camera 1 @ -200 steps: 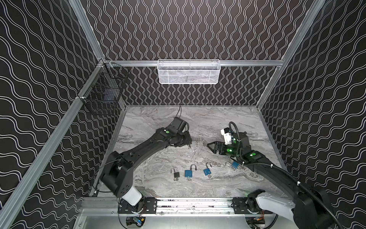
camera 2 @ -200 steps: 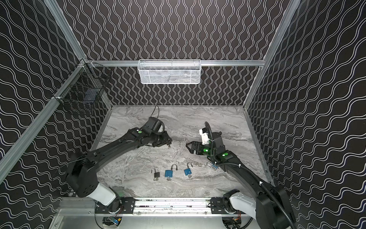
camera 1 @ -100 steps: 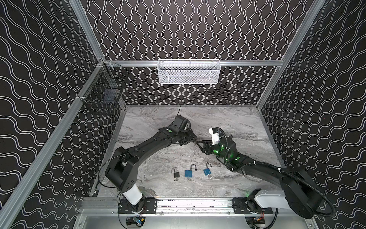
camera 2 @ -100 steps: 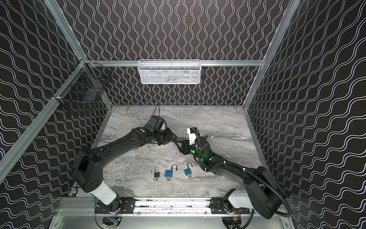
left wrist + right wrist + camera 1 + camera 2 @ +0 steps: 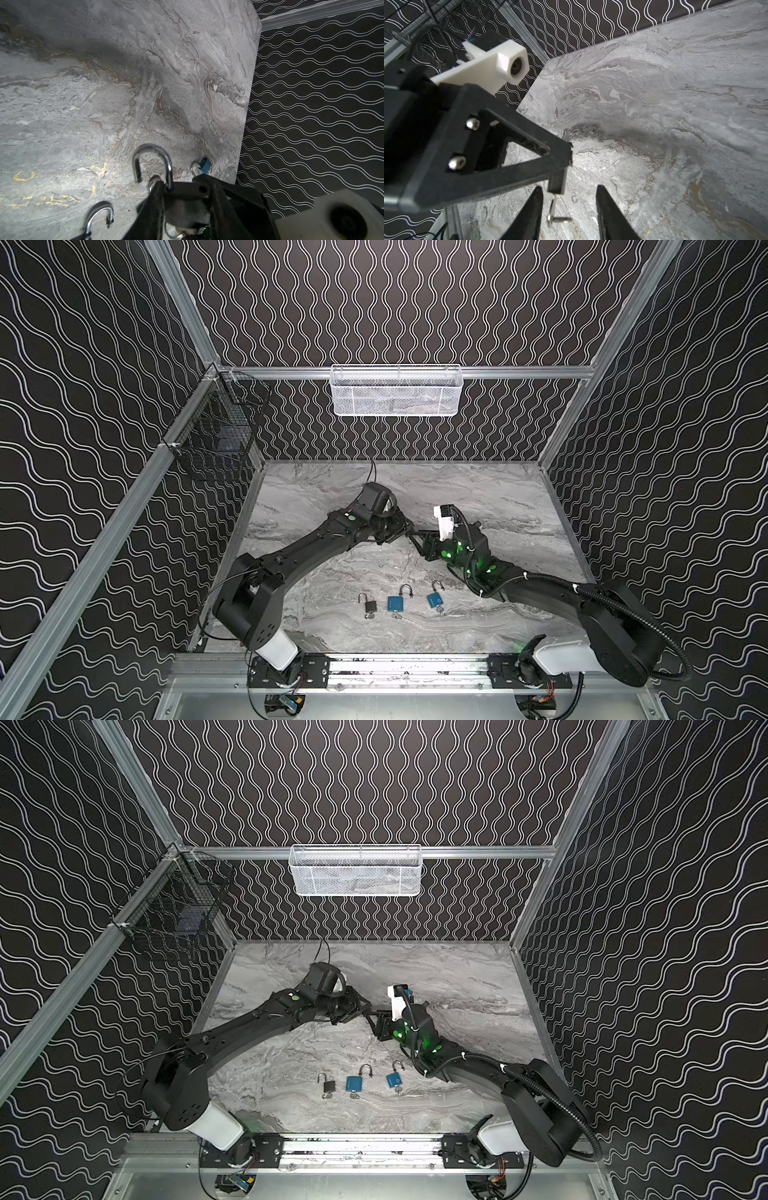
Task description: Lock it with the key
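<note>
My left gripper is shut on the body of a dark padlock, held above the marble table. Its steel shackle stands open. In both top views the two grippers meet mid-table, the left gripper facing the right gripper. In the right wrist view the padlock body hangs from the left gripper's finger, and a key on a ring dangles below it. My right gripper is open, with one finger on each side of the key and not touching it.
Three padlocks lie in a row near the front: a black padlock and two blue padlocks. Another blue padlock lies under my right arm. A white mesh basket and a black wire basket hang on the rails.
My right arm has swung left across the table to the left gripper, and its jaws have narrowed around the hanging key. The left gripper has shifted slightly right with the padlock.
</note>
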Action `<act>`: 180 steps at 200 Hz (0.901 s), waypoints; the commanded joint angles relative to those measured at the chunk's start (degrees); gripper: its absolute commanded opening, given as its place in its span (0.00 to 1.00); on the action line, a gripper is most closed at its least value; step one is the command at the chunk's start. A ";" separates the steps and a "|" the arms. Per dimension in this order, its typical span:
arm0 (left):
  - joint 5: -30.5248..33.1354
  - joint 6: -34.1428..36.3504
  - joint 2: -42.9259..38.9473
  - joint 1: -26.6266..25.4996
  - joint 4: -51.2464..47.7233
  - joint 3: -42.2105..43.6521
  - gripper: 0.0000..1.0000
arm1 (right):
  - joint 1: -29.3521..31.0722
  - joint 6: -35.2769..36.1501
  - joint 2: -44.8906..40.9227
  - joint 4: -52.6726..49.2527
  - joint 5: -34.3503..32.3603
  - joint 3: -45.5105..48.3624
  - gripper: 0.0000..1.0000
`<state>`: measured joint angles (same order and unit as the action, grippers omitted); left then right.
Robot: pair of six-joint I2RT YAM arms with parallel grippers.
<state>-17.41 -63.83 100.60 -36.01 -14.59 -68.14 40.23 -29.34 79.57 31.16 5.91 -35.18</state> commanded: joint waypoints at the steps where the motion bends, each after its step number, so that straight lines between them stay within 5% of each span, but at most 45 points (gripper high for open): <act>1: -0.70 -0.77 -0.42 0.15 3.74 0.51 0.19 | 0.51 -0.46 0.12 3.36 -0.27 -0.59 0.42; 46: -0.86 -0.84 -1.26 0.34 4.04 1.07 0.18 | 1.10 -0.47 1.88 3.66 0.11 -1.47 0.32; 180: -2.46 -1.05 -1.58 0.54 6.18 2.58 0.17 | 1.83 -0.49 2.68 3.16 -1.46 -2.04 0.27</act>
<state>-19.07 -64.51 99.15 -35.62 -11.38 -65.67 41.95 -29.45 82.00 32.86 4.82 -36.60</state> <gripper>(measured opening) 0.330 0.273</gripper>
